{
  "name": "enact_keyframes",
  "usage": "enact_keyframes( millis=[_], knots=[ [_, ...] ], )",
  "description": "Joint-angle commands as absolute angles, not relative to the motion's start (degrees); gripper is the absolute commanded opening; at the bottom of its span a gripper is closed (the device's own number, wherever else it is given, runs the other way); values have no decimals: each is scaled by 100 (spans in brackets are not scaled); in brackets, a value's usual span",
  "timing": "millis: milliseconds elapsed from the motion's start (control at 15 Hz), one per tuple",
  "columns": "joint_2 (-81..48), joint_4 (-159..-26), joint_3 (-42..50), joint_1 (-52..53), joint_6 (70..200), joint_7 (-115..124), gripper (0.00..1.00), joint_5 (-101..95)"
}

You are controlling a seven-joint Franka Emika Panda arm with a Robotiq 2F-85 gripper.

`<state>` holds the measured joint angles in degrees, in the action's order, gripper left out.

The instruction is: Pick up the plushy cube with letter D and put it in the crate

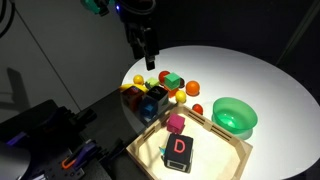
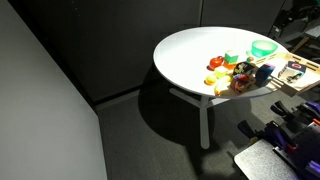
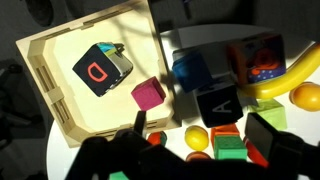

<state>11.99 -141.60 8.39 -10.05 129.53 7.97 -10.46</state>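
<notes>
The plushy cube with letter D (image 1: 180, 150) lies inside the crate (image 1: 216, 131), a shallow light-wood tray at the table's near edge. In the wrist view the cube (image 3: 103, 70) rests in the middle of the crate (image 3: 45, 85), red D facing up. A small magenta cube (image 3: 148, 95) sits at the crate's corner near it. My gripper (image 1: 146, 48) hangs high above the toy pile, apart from the crate. Its dark fingers (image 3: 200, 150) frame the bottom of the wrist view, spread and empty.
A green bowl (image 1: 235, 115) stands beside the crate. A pile of toys (image 1: 155, 92) lies on the round white table (image 2: 190, 55): a blue cube (image 3: 190, 72), a black A cube (image 3: 218, 103), a banana (image 3: 285, 78), a yellow ball (image 3: 197, 137), a green block (image 3: 228, 146).
</notes>
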Motion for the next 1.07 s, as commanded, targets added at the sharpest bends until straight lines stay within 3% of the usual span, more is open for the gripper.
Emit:
enact_keyframes(
  millis=[0,667,1000],
  knots=[
    [1363,-13918,735,-886,12203,580,100,-822],
    [2007,-13845,669,-467,10909,-754,100,-391],
    [2487,-14072,613,-357,11001,-1067,100,-499]
  ],
)
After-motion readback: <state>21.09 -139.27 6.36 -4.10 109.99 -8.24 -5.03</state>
